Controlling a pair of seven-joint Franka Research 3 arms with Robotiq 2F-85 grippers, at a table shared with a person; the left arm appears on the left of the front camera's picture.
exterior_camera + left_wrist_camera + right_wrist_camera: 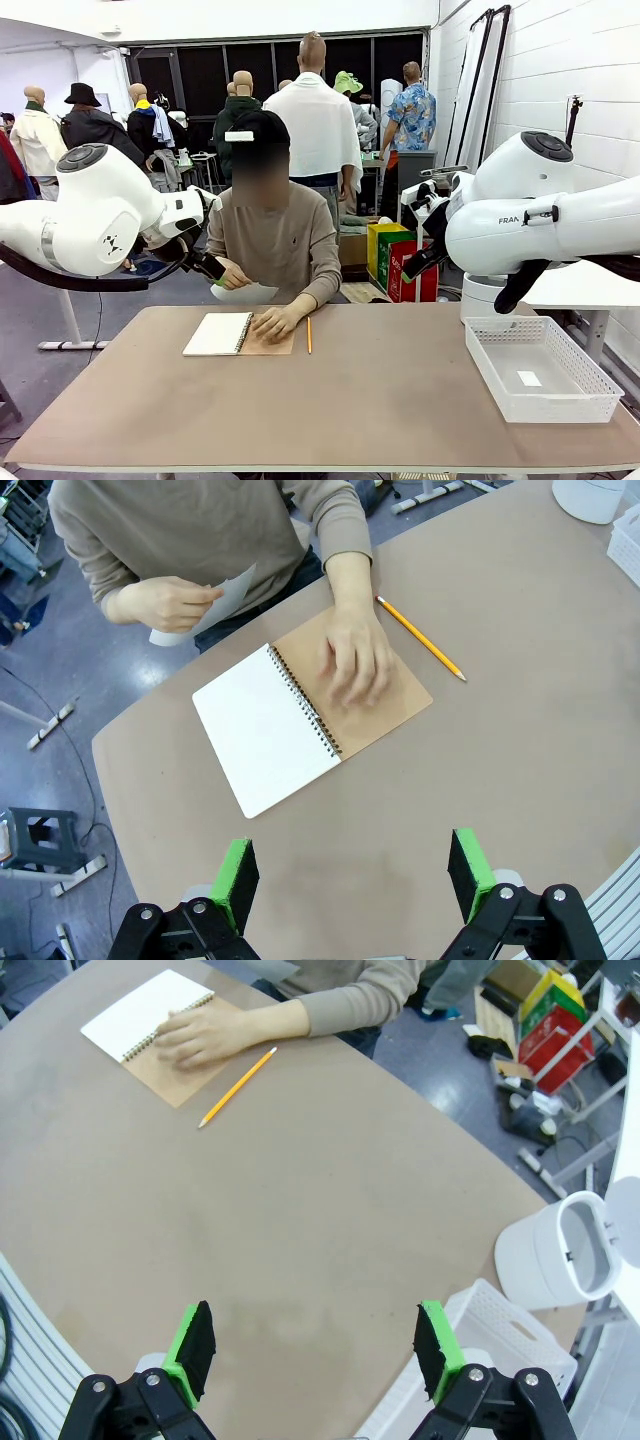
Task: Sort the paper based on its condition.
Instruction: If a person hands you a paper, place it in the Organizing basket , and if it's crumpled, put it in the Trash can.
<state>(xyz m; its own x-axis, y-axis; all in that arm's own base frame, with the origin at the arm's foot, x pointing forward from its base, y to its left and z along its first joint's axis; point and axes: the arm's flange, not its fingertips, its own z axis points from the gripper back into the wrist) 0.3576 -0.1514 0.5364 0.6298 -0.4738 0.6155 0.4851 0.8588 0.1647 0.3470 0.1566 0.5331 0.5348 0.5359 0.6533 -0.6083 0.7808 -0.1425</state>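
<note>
Brown table [380, 400] lies below the open, empty left gripper [350, 875] and right gripper [315, 1345]. Far ahead of the left, a hand [162, 605] holds paper [232, 588]; nothing looks sorted.

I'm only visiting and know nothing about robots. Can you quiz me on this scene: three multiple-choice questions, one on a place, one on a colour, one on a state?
1. Where is the loose paper sheet? A in the person's hand; B on the floor; C in a bin.
2. What colour is the pencil beside the spiral notebook? A red; B blue; C yellow.
3. How is the left tool? A shut on a pen; B open and empty; C shut on a cup.
Answers: A, the hand pinches it; C, its shaft is yellow; B, its pads stand apart, nothing between.
</note>
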